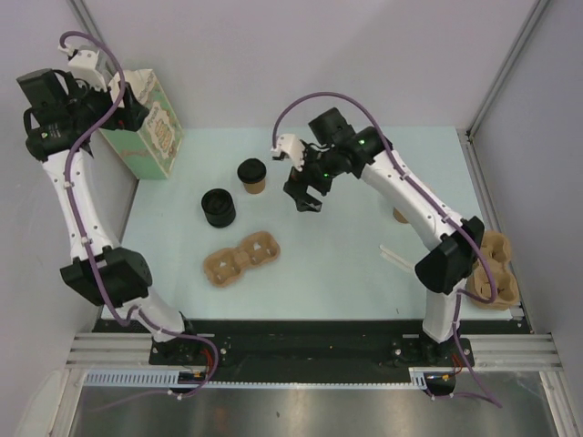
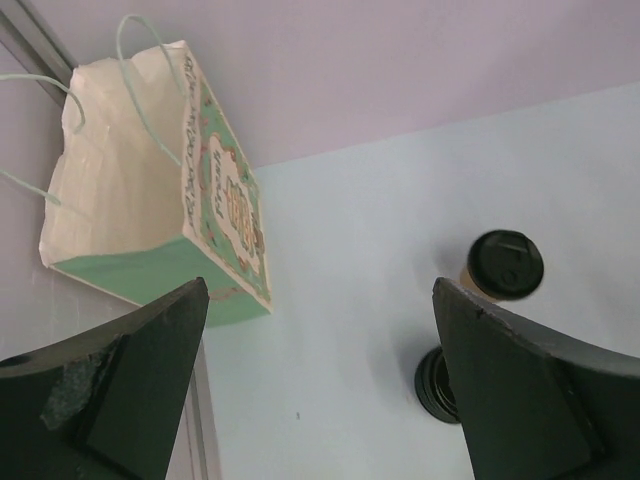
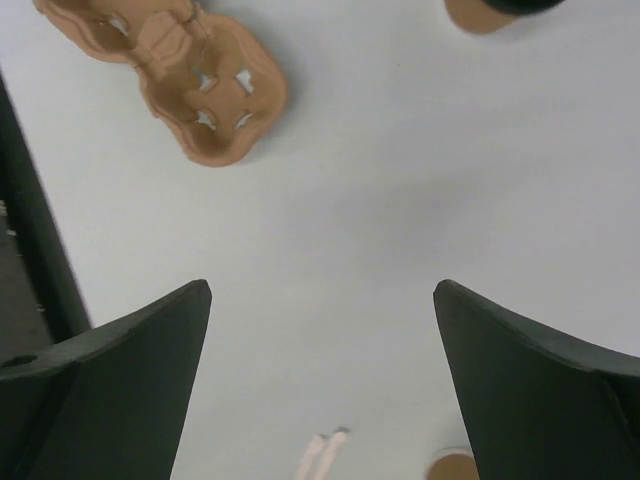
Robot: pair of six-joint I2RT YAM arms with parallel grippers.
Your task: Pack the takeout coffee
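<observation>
The takeout coffee [image 1: 251,175], a tan cup with a black lid, stands upright on the table left of centre. My right gripper [image 1: 306,198] hangs open just right of it, not touching it, with nothing between its fingers. In the right wrist view the cup's tan side and part of its black lid show at the top edge, beyond the open right gripper [image 3: 322,290]. My left gripper [image 1: 130,107] is raised at the far left by the green paper bag [image 1: 148,126]. The left wrist view has the left gripper [image 2: 320,292] open and empty, the bag [image 2: 130,190] open-topped, and the coffee [image 2: 505,265] to the right.
A low black stack of lids [image 1: 219,208] sits in front of the coffee. A tan two-cup carrier [image 1: 241,259] lies nearer the arms. More carriers [image 1: 493,271] are stacked at the right edge. A lidless cup [image 1: 399,215] and thin sticks [image 1: 397,259] lie by the right arm.
</observation>
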